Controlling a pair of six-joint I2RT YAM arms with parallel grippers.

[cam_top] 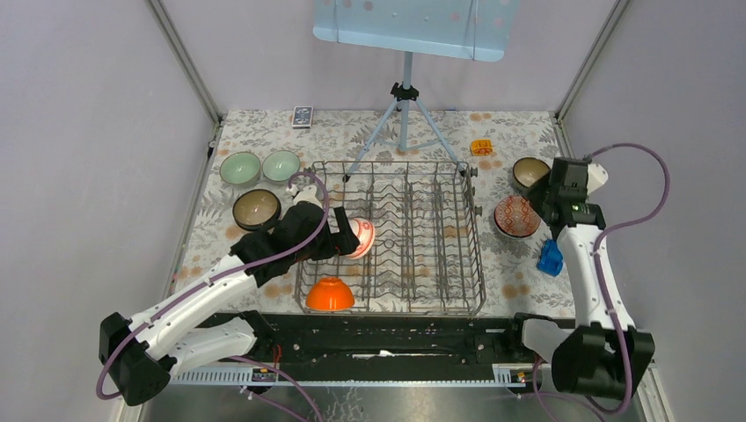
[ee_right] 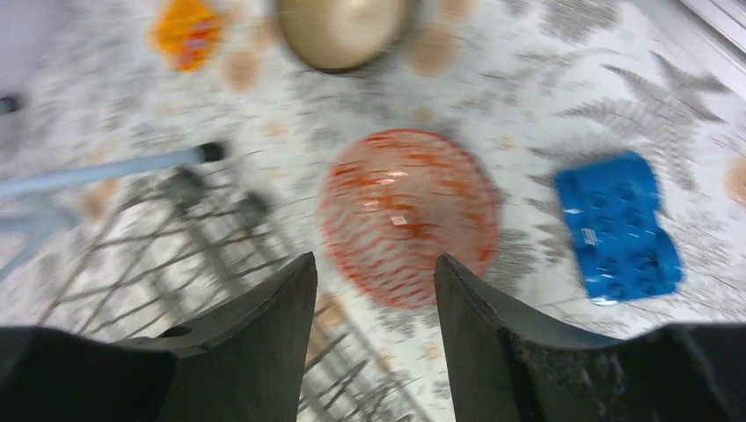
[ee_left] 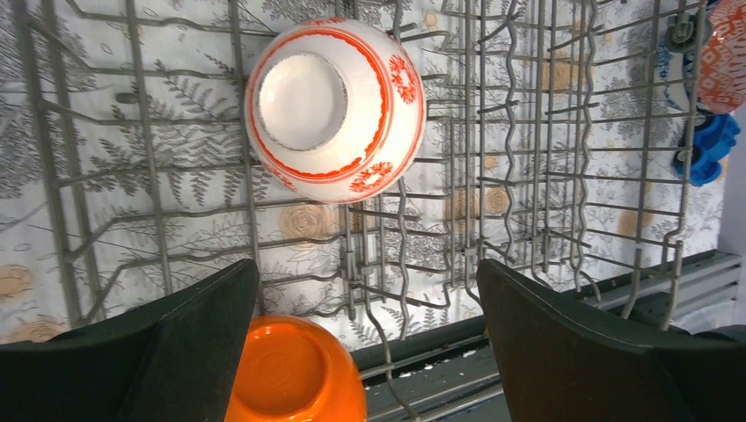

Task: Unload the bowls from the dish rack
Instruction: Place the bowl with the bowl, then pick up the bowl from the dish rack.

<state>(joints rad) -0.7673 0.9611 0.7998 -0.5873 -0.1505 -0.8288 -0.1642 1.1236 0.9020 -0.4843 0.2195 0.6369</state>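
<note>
Two bowls sit in the dish rack (cam_top: 431, 237). One is a red-and-white bowl (cam_top: 362, 237), tipped on its side among the tines in the left half. The other is an orange bowl (cam_top: 330, 294), turned upside down at the near left corner. The left arm reaches over the rack's left wall. In its wrist view the left fingers (ee_left: 176, 352) are spread wide apart and grip nothing. The red-and-white bowl lies beyond their tips, clear of both, with its foot ring facing the camera. The orange bowl shows at the bottom edge, just beside the left-hand finger.

Five more bowls stand on the desk (cam_top: 198, 237) outside the rack. To its left, two pale green bowls (cam_top: 239, 167) stand side by side toward the far edge. A dark brown bowl (cam_top: 256, 208) with a tan inside sits nearer, close to the left arm. To the right of the rack, a second brown bowl (cam_top: 528, 171) stands farther back and a red patterned bowl (cam_top: 515, 217) nearer.

The right fingers (ee_right: 255, 343) hang over the red patterned bowl, parted by a moderate gap and holding nothing. That view is blurred, so I cannot tell whether they touch the bowl. A blue block (cam_top: 551, 258) lies on the desk near this bowl, on its near right side. A blue-grey tripod stand (cam_top: 405, 123) rises behind the rack.
</note>
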